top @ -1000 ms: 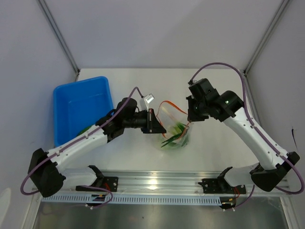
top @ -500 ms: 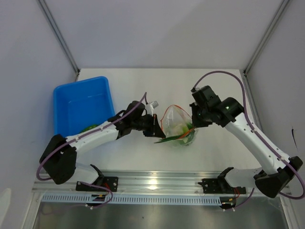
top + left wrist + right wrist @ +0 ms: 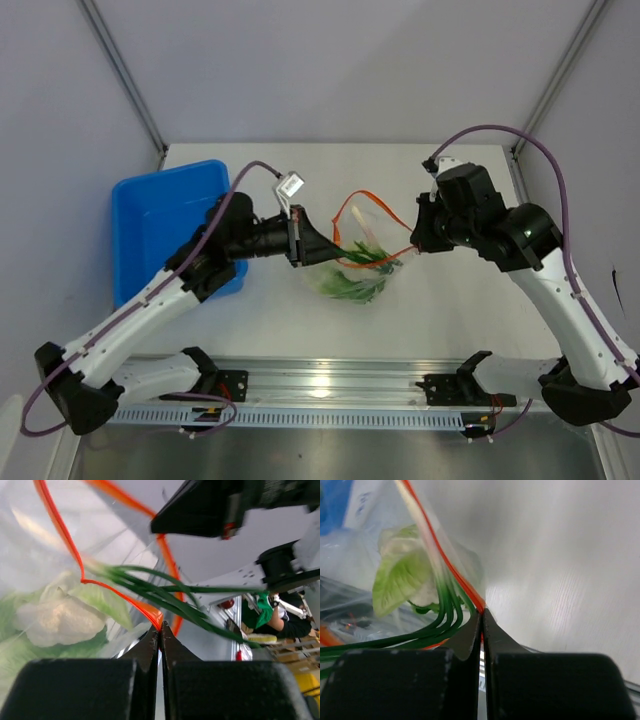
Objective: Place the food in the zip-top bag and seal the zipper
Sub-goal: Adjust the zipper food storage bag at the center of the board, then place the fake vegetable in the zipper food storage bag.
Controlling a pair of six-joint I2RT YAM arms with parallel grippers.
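While left claw (image 3: 160, 630) and right claw (image 3: 481, 616) clamp the zipper (image 3: 352, 200), the zip-top bag (image 3: 352, 285) sits between them.

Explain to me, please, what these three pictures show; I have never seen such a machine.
These are two robot arms fixed at the near edge of a white table. One picture looks down from above. The other two come from a small camera on each wrist, so each arm's own closed fingers appear at the bottom. On the table is a blue bin. Between the arms is a clear zip-top bag with toy vegetables inside: pale leafy pieces and thin green stalks. The left end effector and the right end effector are both shut on the bag's orange zipper strip, one at each end. The mouth gapes open, so it is not yet sealed.
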